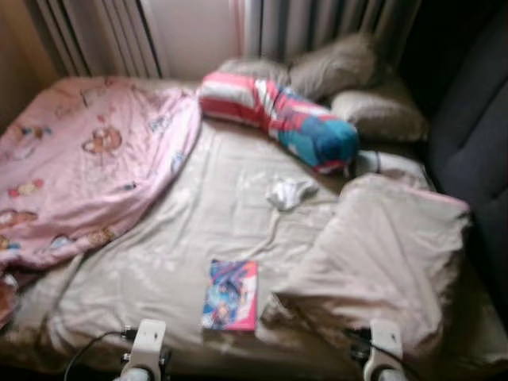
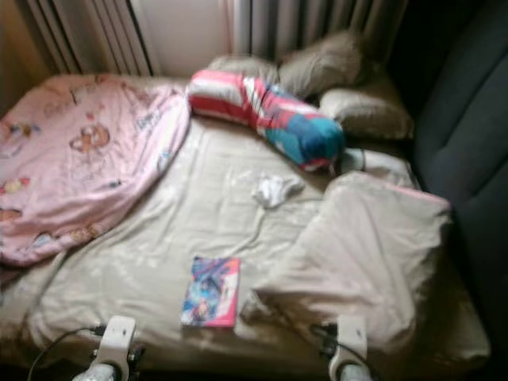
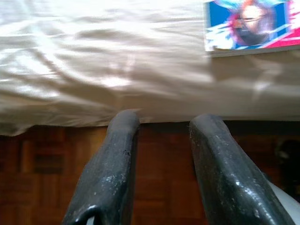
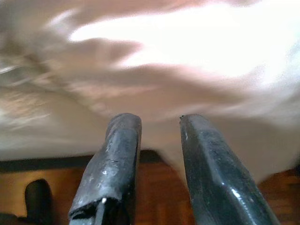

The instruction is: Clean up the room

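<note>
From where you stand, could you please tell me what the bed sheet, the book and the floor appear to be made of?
The bed sheet looks like smooth, slightly shiny beige fabric: it creases and catches the light. The book seems to be paper with a glossy printed cover, judging by its bright picture. The floor looks like dark reddish wood parquet, laid in small blocks.

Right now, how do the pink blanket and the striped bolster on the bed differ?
The pink blanket lies spread and rumpled over the bed's left side; the striped bolster is a stuffed roll lying near the pillows. The blanket is pale pink with cartoon prints; the bolster has pink, white and blue bands. Both rest on the beige sheet.
</note>
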### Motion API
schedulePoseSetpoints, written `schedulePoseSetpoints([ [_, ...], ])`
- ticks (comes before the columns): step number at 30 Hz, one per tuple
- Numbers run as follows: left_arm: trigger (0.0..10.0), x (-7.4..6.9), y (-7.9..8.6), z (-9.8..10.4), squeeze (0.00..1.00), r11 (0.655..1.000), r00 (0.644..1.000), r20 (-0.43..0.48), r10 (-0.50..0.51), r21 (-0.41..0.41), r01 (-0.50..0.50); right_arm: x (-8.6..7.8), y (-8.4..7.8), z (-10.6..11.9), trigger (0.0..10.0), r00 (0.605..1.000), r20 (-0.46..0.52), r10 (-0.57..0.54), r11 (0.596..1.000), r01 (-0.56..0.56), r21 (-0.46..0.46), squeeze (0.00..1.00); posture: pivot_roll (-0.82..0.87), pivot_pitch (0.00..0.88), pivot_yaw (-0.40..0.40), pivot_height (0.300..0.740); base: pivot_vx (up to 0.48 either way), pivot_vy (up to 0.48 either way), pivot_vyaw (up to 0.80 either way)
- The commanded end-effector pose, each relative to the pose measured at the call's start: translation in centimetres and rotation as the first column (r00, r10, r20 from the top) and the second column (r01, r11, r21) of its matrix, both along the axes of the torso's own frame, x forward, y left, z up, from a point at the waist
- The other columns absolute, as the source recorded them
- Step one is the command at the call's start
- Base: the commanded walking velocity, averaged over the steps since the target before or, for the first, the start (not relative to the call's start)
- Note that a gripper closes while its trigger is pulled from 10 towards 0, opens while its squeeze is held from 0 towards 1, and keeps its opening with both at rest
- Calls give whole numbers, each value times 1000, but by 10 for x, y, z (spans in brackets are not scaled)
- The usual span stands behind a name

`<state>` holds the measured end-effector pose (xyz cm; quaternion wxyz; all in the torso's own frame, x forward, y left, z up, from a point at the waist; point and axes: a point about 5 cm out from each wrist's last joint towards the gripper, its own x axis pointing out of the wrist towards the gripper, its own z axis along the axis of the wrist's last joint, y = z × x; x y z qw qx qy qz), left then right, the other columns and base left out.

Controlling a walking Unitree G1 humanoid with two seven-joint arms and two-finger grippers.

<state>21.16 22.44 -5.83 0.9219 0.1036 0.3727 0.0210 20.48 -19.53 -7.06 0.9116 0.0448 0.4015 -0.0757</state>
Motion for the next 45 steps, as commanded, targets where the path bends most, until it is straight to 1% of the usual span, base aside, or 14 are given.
schedulePoseSetpoints([
  [1, 10000, -9, 2, -5, 0, 1000, 1000, -31, -2, 9, 3, -3, 6, -3, 10000, 1000, -12, -11, 1000, 11, 20, 0, 16, 123, -35, 740, 0, -394, 0],
  [12, 10000, -4, 1, -2, 0, 1000, 1000, 4, 2, 4, -2, 13, 4, 7, 10000, 995, 60, -85, 995, 82, 50, 0, 14, 138, -36, 740, 0, -60, 0],
  [16, 10000, -3, 0, -1, 0, 1000, 1000, 12, -1, 3, 1, 24, 3, 15, 10000, 987, 110, -118, 991, 111, 72, 0, 16, 141, -37, 740, 0, 0, 0],
  [20, 10000, -4, -2, -2, 0, 1000, 1000, 12, -5, 1, 5, 39, 2, 26, 10000, 966, 189, -176, 980, 153, 126, 0, 16, 143, -34, 740, 0, 0, 0],
  [21, 10000, -5, -2, -2, 0, 1000, 1000, 10, -5, 0, 5, 42, 2, 29, 10000, 960, 211, -185, 978, 158, 138, 510, 13, 143, -32, 740, 0, 0, 0],
  [22, 10000, -6, -2, -3, 0, 1000, 1000, 8, -6, 0, 6, 46, 1, 32, 10000, 953, 232, -193, 976, 162, 146, 867, 13, 143, -32, 740, 0, 0, 0],
  [23, 10000, -7, -2, -3, 0, 1000, 1000, 7, -6, 0, 6, 48, 1, 34, 10000, 949, 246, -198, 975, 165, 150, 1000, 12, 143, -32, 740, 0, 0, 0],
  [26, 10000, -8, -2, -4, 0, 1000, 1000, 3, -9, 1, 9, 53, 0, 38, 10000, 935, 265, -237, 964, 194, 180, 1000, 13, 143, -30, 740, 0, 0, 0],
  [29, 10000, -7, -2, -3, 0, 1000, 1000, 10, -10, 1, 10, 55, 1, 40, 10000, 935, 268, -234, 964, 187, 188, 1000, 18, 144, -28, 740, 0, 0, 0],
  [38, 10000, 16, -2, 12, 0, 1000, 994, 104, -21, -6, 22, 56, 5, 39, 10000, 942, 246, -229, 968, 194, 157, 1000, 24, 154, -21, 740, 0, 0, 0],
  [41, 10000, 16, -3, 12, 0, 1000, 994, 104, -26, -6, 26, 55, 3, 39, 10000, 934, 250, -256, 961, 219, 166, 1000, 23, 155, -19, 740, 0, 0, 0],
  [43, 10000, 13, -5, 10, 0, 1000, 995, 96, -28, -7, 29, 51, 1, 36, 10000, 933, 242, -265, 961, 236, 143, 1000, 20, 159, -16, 740, 0, 0, 0],
  [44, 10000, 12, -5, 9, 0, 1000, 995, 94, -28, -8, 29, 49, 2, 35, 10000, 933, 238, -271, 959, 242, 146, 969, 21, 160, -16, 740, 0, 0, 0],
  [45, 10000, 11, -6, 8, 0, 1000, 996, 89, -28, -8, 29, 47, 3, 33, 10000, 934, 229, -272, 959, 243, 149, 659, 21, 160, -16, 740, 0, 0, 0],
])
